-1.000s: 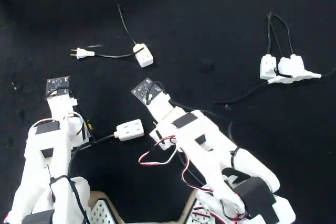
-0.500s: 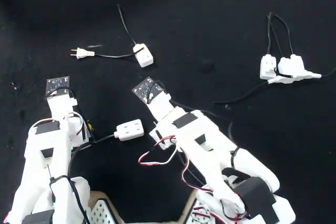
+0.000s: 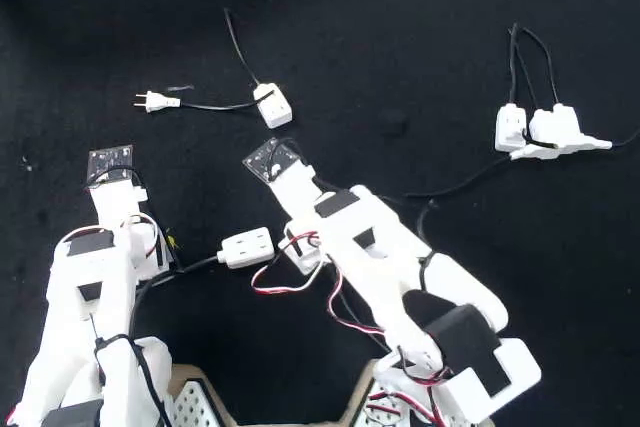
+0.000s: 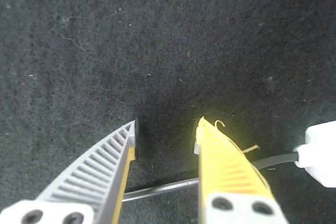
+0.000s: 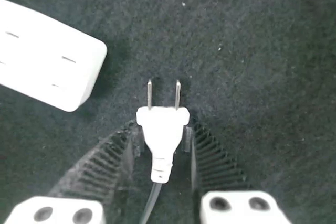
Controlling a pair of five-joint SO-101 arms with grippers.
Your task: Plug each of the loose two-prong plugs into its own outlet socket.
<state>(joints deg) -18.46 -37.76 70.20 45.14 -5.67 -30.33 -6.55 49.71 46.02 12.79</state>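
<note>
A white two-prong plug [image 5: 161,128] sits between the fingers of my right gripper [image 5: 161,139], which is not yet shut on it, prongs pointing away from the wrist. A white outlet socket [image 5: 48,77] lies just ahead and to one side of the prongs; in the high view this outlet socket [image 3: 247,246] lies between the two arms. My left gripper [image 4: 165,132] is open just above the cloth, the outlet's black cable [image 4: 157,190] crossing between its fingers near their base. Farther back lie a loose plug [image 3: 155,101] and a second outlet [image 3: 272,105].
At the right of the black table [image 3: 400,57], two white outlets [image 3: 511,127] with plugs and looped cords [image 3: 557,132] lie together. A black cord [image 3: 460,182] runs from there towards the right arm. Red and white wires [image 3: 285,287] hang under that arm.
The right arm has swung left and a little farther out, bringing its wrist closer to the outlet between the arms. The left arm has not moved.
</note>
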